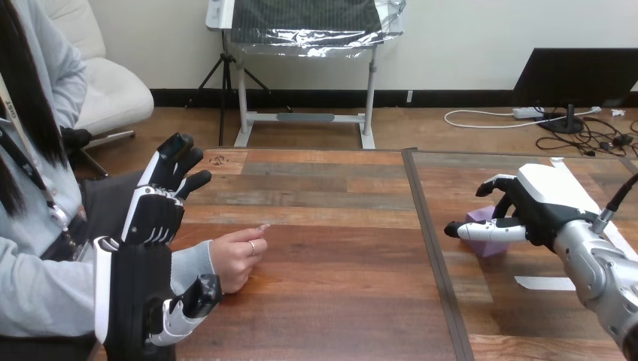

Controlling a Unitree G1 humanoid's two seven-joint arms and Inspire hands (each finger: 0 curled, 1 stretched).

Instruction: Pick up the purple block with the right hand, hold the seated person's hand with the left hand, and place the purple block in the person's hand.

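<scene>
purple block (492, 247) right of tabletop seam (430, 226), half hidden in right hand (538, 204) curled round it. person's hand (237, 259) left of seam, loosely curled, on tabletop.

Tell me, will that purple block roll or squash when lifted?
Probably neither. The purple block shows flat faces and straight edges, so it should rest steady, not roll. Its edges look undented with the right hand curled round it, so it seems stiff. Small beside that hand, it is likely light.

purple block (493, 246) x1; robot hands x2: L robot hand (143, 252), R robot hand (540, 201); person's hand (235, 261) x1; table (331, 218) x1
</scene>
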